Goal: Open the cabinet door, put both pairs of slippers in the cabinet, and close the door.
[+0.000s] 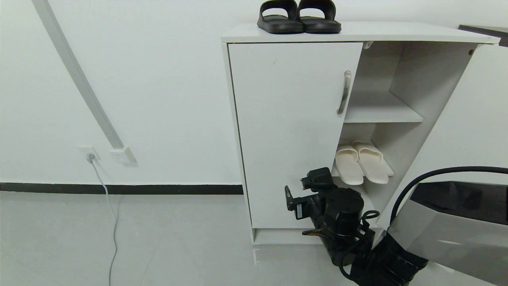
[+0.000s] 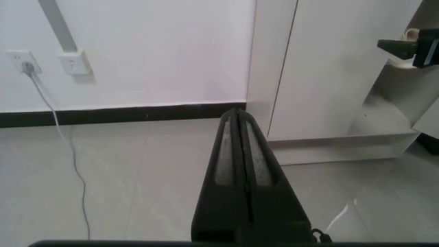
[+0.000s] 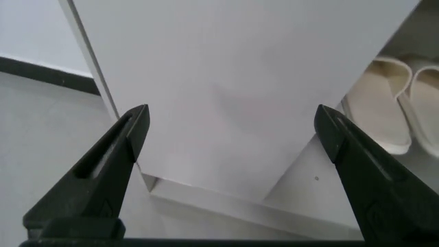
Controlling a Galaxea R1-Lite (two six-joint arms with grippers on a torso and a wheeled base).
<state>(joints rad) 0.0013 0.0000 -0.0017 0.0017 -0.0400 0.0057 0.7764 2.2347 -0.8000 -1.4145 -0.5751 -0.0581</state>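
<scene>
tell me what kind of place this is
Probably a home entryway or hallway, perhaps a mock-up: a white shoe cabinet against a bare wall, black slippers on top, cream slippers inside, and a grey floor.

You have one cabinet (image 1: 389, 31), with one shut door (image 1: 289, 131) and one open door (image 1: 476, 119), two black slippers (image 1: 278, 24), two cream slippers (image 1: 349, 167), two wall sockets (image 1: 88, 151) and one cable (image 1: 116, 222).

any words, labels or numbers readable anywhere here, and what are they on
No text can be read.
The cabinet, black slippers, cream slippers and wall sockets show no print.
A pale patch on the right gripper is too small to read.
</scene>
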